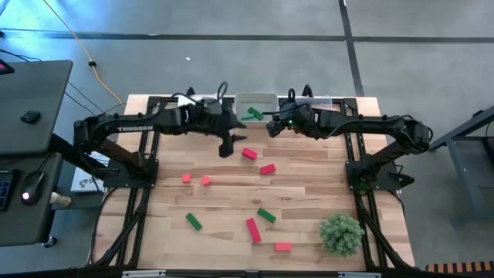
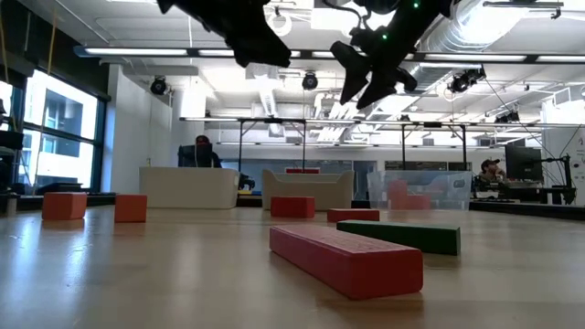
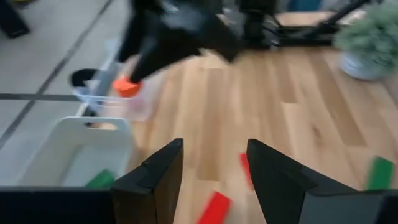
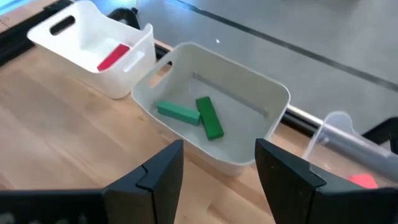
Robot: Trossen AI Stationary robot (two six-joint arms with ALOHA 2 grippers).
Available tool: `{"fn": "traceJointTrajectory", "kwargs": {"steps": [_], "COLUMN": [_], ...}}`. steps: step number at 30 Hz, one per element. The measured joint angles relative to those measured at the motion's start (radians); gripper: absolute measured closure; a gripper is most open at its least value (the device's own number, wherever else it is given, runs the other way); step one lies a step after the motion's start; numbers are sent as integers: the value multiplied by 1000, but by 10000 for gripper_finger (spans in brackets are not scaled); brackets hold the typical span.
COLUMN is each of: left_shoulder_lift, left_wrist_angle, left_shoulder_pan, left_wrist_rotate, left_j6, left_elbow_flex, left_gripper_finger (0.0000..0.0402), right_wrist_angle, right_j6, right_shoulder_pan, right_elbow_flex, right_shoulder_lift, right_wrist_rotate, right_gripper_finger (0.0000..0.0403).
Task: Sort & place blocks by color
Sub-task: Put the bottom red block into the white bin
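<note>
Several blocks lie flat on the wooden table: red bars [image 1: 248,154] [image 1: 267,168] [image 1: 253,229] [image 1: 282,247], two coral cubes [image 1: 186,178] [image 1: 206,181], and green bars [image 1: 193,222] [image 1: 266,215]. Two green bars [image 4: 189,115] lie in the middle white bin [image 4: 273,93], and a red bar [image 4: 113,57] lies in the white bin [image 4: 140,37] beside it. A coral block [image 3: 127,87] sits in the clear bin [image 3: 140,109]. My left gripper [image 1: 226,147] [image 3: 211,149] hangs open above the table just in front of the bins. My right gripper [image 1: 272,127] [image 4: 217,149] hangs open at the middle bin's near rim.
The three bins stand in a row along the table's far edge. A bushy green plant [image 1: 341,234] stands at the near right corner. The two grippers hang close together near the far middle; bare wood lies between the loose blocks.
</note>
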Motion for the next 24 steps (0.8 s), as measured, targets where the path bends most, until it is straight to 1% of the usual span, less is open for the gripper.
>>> {"fn": "traceJointTrajectory", "kwargs": {"steps": [6, 9, 14, 19, 24], "left_shoulder_lift": [2, 2, 2, 11, 11], "left_wrist_angle": [-51, -52, -51, -54, -51], "left_shoulder_pan": [-98, -144, -214, -289, -346], "left_wrist_rotate": [-2, -4, -12, -15, -15], "left_j6": [19, 26, 33, 117, 123], "left_elbow_flex": [0, 0, 0, 0, 0], "left_gripper_finger": [236, 236, 236, 236, 236], "right_wrist_angle": [-63, -83, -92, -92, -99], "right_j6": [50, 58, 56, 47, 24], "right_shoulder_pan": [0, 0, 0, 0, 0], "right_elbow_flex": [0, 0, 0, 0, 0], "right_shoulder_lift": [0, 0, 0, 0, 0], "right_wrist_rotate": [-4, -23, -50, -85, -109], "right_gripper_finger": [214, 214, 214, 214, 214]}}
